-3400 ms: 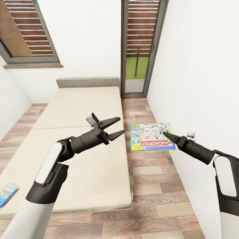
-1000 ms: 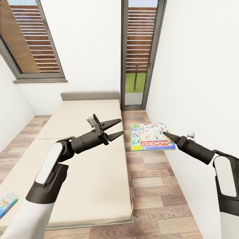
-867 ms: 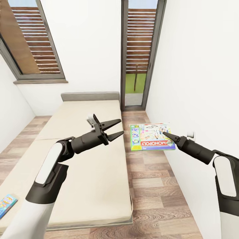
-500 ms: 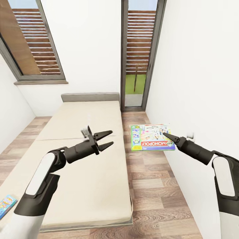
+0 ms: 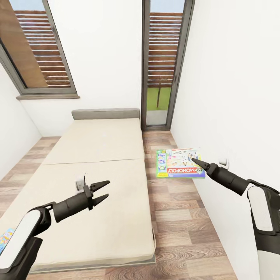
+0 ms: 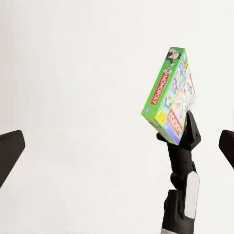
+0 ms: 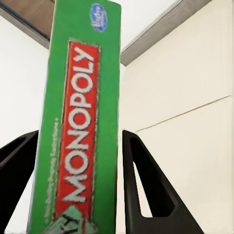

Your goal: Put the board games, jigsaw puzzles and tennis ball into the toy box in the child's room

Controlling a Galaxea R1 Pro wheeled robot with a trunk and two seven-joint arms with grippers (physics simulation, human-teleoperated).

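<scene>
Head view: we see the right pincer (image 5: 193, 160) closed on the right edge of the Monopoly box (image 5: 180, 163), which it holds flat in the air above the wood floor (image 5: 175, 217), between the bed (image 5: 97, 163) and the white wall (image 5: 229, 97). The left pincer (image 5: 102, 191) hangs over the near half of the mattress with its jaws apart and nothing between them. A second, blue game box (image 5: 3, 238) shows only as a corner at the bed's near left edge. The grey headboard (image 5: 105, 114) lies at the far end, beside a tall glass door (image 5: 160, 66).

Left wrist view: we see the Monopoly box (image 6: 168, 95) tilted on edge against the white wall, gripped from below by the right pincer (image 6: 187, 130). The left pincer's own fingers (image 6: 10, 151) stand wide apart, empty.

Right wrist view: we see the green side of the Monopoly box (image 7: 78, 126) upright between the two dark fingers (image 7: 141, 185), which touch it on both sides. The bed (image 7: 195, 97) lies behind.
</scene>
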